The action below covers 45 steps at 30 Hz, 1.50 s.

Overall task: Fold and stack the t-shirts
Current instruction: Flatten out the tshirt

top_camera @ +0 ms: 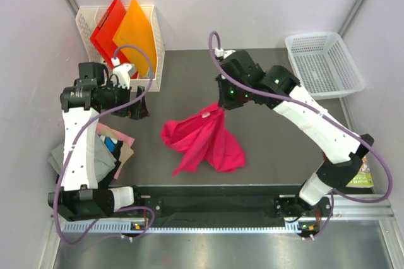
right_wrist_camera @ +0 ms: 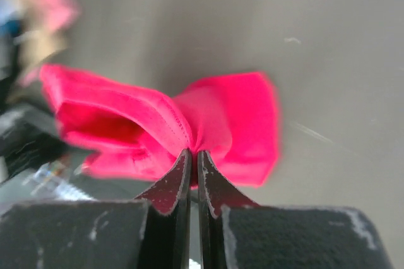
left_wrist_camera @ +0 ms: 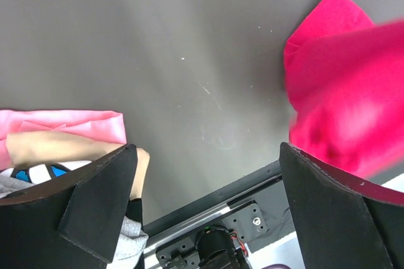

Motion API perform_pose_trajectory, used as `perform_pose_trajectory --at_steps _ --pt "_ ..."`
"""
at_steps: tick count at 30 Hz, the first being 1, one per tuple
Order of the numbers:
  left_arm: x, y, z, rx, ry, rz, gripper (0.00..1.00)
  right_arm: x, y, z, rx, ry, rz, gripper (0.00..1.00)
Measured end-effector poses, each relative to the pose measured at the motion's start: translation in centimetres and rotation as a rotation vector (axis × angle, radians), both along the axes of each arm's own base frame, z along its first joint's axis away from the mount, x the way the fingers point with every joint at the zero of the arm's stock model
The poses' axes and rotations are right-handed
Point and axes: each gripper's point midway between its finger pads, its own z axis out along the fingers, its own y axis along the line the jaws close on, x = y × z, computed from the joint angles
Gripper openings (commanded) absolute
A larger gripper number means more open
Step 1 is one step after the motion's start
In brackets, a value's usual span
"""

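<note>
The magenta-pink t-shirt [top_camera: 205, 141] hangs crumpled over the middle of the dark table, its top edge lifted. My right gripper [top_camera: 222, 107] is shut on that top edge; in the right wrist view [right_wrist_camera: 194, 153] the cloth [right_wrist_camera: 158, 124] bunches out between the closed fingers. My left gripper [top_camera: 140, 106] is open and empty, to the shirt's left above bare table; its view [left_wrist_camera: 205, 206] shows the magenta shirt [left_wrist_camera: 341, 86] at the right. Small folded shirts, pale pink [top_camera: 120, 136], tan [top_camera: 128, 153] and grey [top_camera: 101, 161], lie in a pile under my left arm; they also show in the left wrist view [left_wrist_camera: 63, 133].
A white basket [top_camera: 154, 60] holding red [top_camera: 108, 29] and orange folders [top_camera: 136, 32] stands at the back left. An empty white basket [top_camera: 323, 64] stands at the back right. A green-covered book [top_camera: 362, 177] lies at the right edge.
</note>
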Motion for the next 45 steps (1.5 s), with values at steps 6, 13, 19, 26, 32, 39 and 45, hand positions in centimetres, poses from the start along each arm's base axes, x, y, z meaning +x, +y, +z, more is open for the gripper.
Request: perform_pose_trajectory --at_steps 6,13,19,26,32,39,45 --pt "-0.6 -0.6 0.5 -0.027 -0.01 -0.025 0.99 6.0 -6.9 -9.8 -0.155 0.119 -0.185 0.0" --pt "-1.7 -2.8 0.4 -0.071 0.009 -0.115 0.96 8.7 -8.4 -11.4 -0.158 0.114 -0.199 0.0" --pt "-4.1 -7.5 -2.2 -0.047 0.098 -0.293 0.96 6.6 -9.7 -16.9 -0.243 0.214 -0.19 0.0" --pt "-3.9 -10.0 -3.9 -0.026 0.148 -0.355 0.95 -1.7 -15.1 -22.1 -0.354 0.386 -0.248 0.0" --pt "-2.9 -12.4 -7.0 0.016 0.219 -0.414 0.94 -8.2 -16.0 -22.6 -0.335 0.44 -0.242 0.0" --pt "-1.4 -13.7 -10.0 0.04 0.282 -0.431 0.94 -11.9 -16.5 -24.1 -0.393 0.56 -0.24 0.39" --pt "-1.0 -14.4 -11.1 0.051 0.311 -0.445 0.94 -8.3 -16.5 -23.7 -0.455 0.555 -0.272 0.37"
